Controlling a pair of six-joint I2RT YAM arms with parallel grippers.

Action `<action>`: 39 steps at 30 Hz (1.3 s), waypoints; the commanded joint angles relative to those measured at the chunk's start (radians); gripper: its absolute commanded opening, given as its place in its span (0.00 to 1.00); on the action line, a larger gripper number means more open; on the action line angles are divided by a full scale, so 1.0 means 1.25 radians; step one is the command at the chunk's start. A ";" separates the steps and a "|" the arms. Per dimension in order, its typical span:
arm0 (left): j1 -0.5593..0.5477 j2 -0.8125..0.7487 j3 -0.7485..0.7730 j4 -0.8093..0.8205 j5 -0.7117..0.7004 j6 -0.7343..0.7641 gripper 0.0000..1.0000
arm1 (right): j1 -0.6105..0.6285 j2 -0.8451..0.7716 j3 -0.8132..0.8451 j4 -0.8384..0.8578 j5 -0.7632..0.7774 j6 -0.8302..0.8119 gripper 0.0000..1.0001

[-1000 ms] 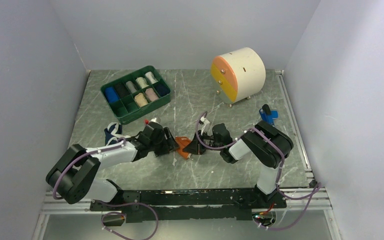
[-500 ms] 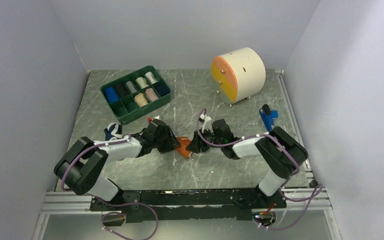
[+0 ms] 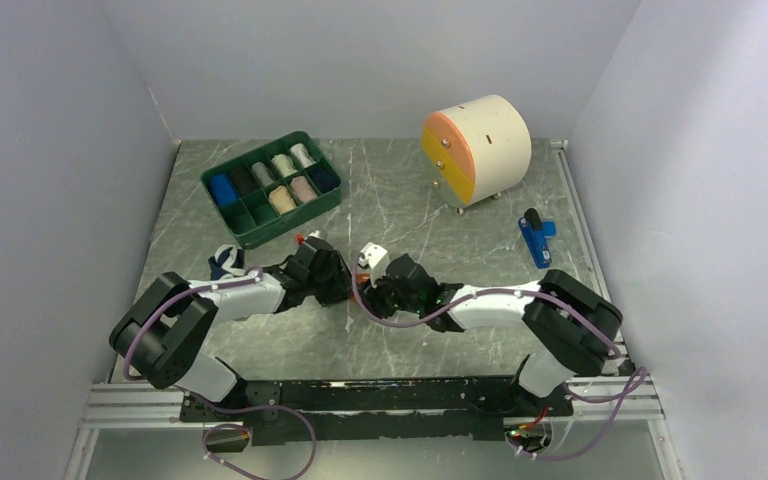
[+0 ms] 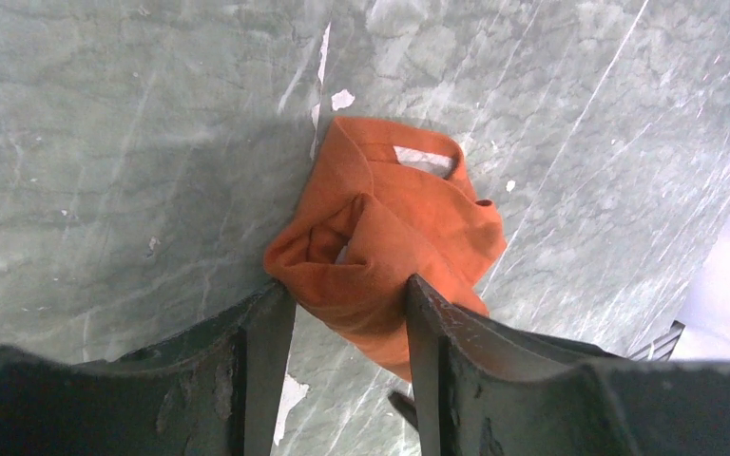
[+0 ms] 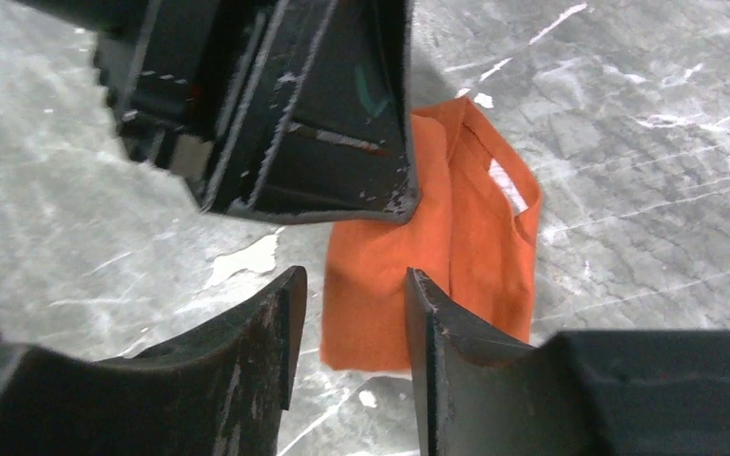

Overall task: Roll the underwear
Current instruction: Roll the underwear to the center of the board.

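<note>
The orange underwear (image 4: pixel 409 209) is found on the table (image 4: pixel 105 142), lying between the two tools. The left tool (image 4: pixel 347 285) is closed on the garment's bunched, part-rolled end: cloth fills the gap and both fingers are pressed against it. From that grip the long axis is seen to run away from the left tool toward the loose, flatter end. The right tool (image 5: pixel 354 275) is open and holds nothing; bare table and the near corner of the cloth show between its jaws. In the right wrist view the garment lies just ahead of the tips and slightly to the right, its length running roughly along the tool's line of approach, with the left tool's body overhanging its far left part. Both tools are judged about equally near, but only the left has hold. The coming move is judged to turn on the free end lying straight ahead of the open right tool. The navy underwear (image 3: pixel 222 262) is noted beside the left arm, well behind its tool. A small white patch (image 4: pixel 425 157) is noted on the orange cloth; no writing, brand or label can be read anywhere.
</note>
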 commanded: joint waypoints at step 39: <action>-0.009 0.102 0.081 -0.048 -0.005 0.010 0.47 | -0.204 -0.046 -0.021 -0.002 -0.167 0.022 0.44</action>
